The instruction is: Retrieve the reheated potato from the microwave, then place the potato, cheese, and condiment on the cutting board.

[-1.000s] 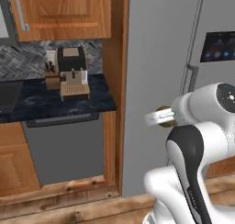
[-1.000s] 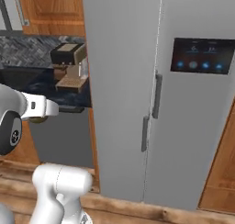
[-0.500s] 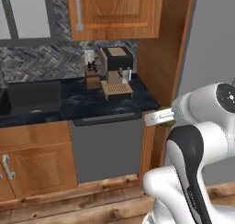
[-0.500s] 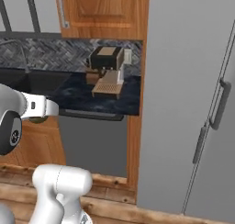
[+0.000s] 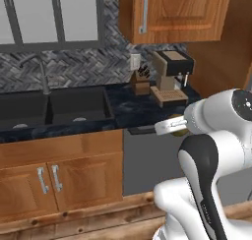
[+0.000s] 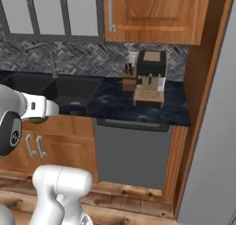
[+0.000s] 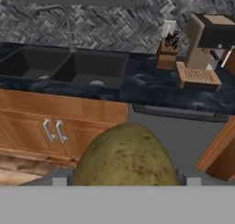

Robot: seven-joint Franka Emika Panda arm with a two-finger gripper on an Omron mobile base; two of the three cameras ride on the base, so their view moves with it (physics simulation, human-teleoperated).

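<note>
Even, shadowless, slightly soft render.

So the desk [image 5: 128, 111] here is a dark marbled blue-black top running along a herringbone tile wall, sitting on wooden lower cabinets plus a grey appliance front. A black double sink [image 5: 54, 106] is sunk into its left part, with a curved faucet [image 5: 37, 69] rising behind it. Over on the right end there's a tan and black coffee machine [image 5: 172, 76] standing on the desk, and just beside it, on its left against the wall, a small wooden knife block [image 5: 141, 81]. Below it all is wood plank floor [image 6: 138, 203].
</note>
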